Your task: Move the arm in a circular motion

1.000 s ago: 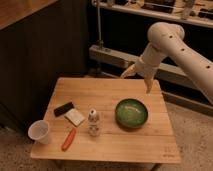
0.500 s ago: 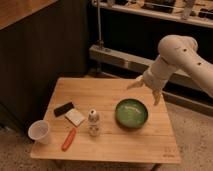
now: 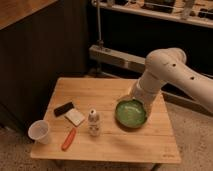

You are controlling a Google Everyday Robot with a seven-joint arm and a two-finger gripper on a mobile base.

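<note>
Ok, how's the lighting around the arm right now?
Camera view: warm light falls on the table, with a dark backdrop behind; the arm shows bright against it; the gripper blends with the lit wood.

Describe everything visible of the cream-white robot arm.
The cream-white robot arm of thick rounded tube segments, plastic-looking with small dark screw holes, enters from the right edge, bends at a bulbous joint and slopes down-left. Its tapered tool hangs down; contact with the round green bowl on the light wooden table cannot be told.
</note>
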